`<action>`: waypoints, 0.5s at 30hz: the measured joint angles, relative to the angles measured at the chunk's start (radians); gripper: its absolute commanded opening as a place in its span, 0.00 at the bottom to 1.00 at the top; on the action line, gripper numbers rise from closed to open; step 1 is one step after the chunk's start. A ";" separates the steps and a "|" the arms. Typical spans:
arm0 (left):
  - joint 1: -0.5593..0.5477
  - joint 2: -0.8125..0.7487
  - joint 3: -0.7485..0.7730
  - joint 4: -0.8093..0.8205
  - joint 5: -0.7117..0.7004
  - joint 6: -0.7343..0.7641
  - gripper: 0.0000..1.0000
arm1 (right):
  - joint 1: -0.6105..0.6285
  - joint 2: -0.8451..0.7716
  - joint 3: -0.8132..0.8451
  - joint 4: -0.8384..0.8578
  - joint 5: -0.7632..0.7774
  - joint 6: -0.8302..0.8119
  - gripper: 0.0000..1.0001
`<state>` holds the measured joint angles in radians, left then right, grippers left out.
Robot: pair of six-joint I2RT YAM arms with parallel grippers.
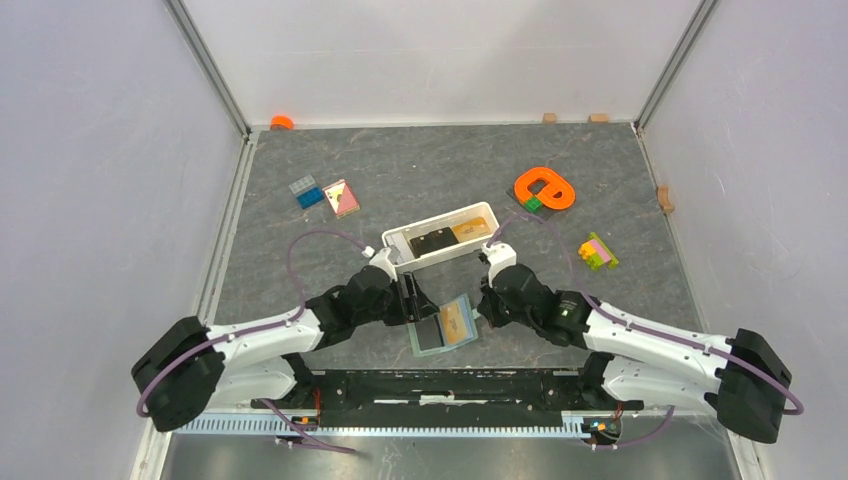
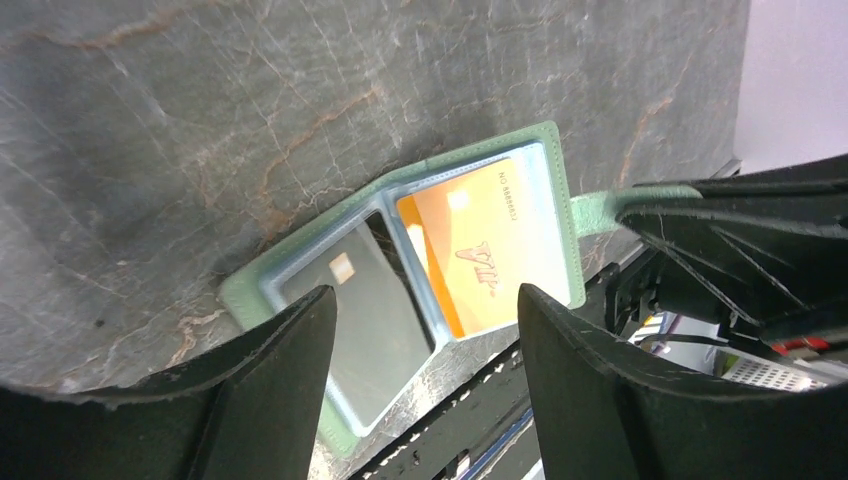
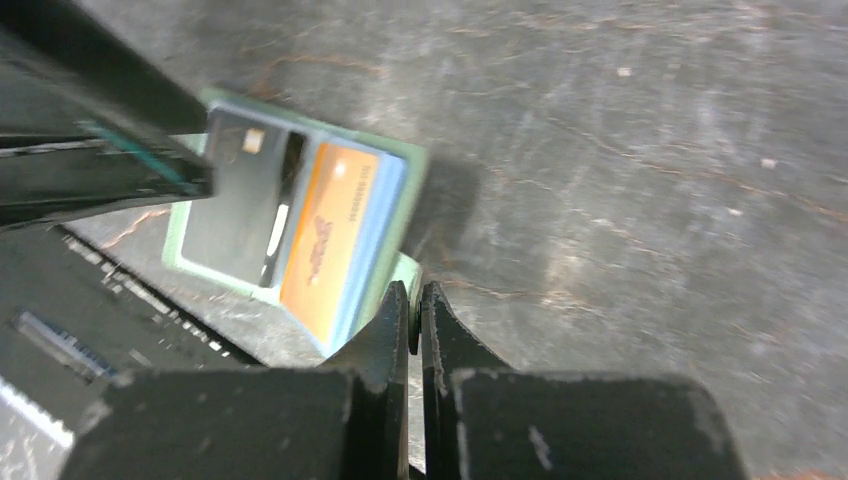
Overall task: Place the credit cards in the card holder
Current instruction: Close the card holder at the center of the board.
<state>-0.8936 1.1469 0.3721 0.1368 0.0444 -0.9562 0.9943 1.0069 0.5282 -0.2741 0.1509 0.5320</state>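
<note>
Green card holder (image 2: 240,292) (its tab) seems pinched in right end effector (image 3: 415,295); left end effector (image 2: 425,300) gapes.

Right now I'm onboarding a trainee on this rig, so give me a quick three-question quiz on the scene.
1. True or false: the wallet lies folded shut.
2. The card beside the black card is: A orange, B white, C red.
3. Fill in: the left gripper over the wallet is ____.
Key: 1 false; 2 A; 3 open.
</note>
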 measured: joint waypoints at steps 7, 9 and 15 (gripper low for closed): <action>0.076 -0.063 0.006 -0.055 0.042 0.012 0.76 | 0.000 -0.002 0.100 -0.197 0.283 0.018 0.00; 0.092 -0.063 0.010 -0.061 0.061 0.019 0.76 | -0.001 -0.014 0.126 -0.253 0.356 0.015 0.00; 0.123 -0.014 0.050 -0.053 0.121 0.037 0.76 | -0.008 -0.042 0.187 -0.359 0.493 -0.019 0.00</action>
<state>-0.7708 1.1328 0.4221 0.0837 0.1650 -0.9188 0.9859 0.9649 0.7147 -0.6334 0.6437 0.5133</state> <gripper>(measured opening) 0.756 0.023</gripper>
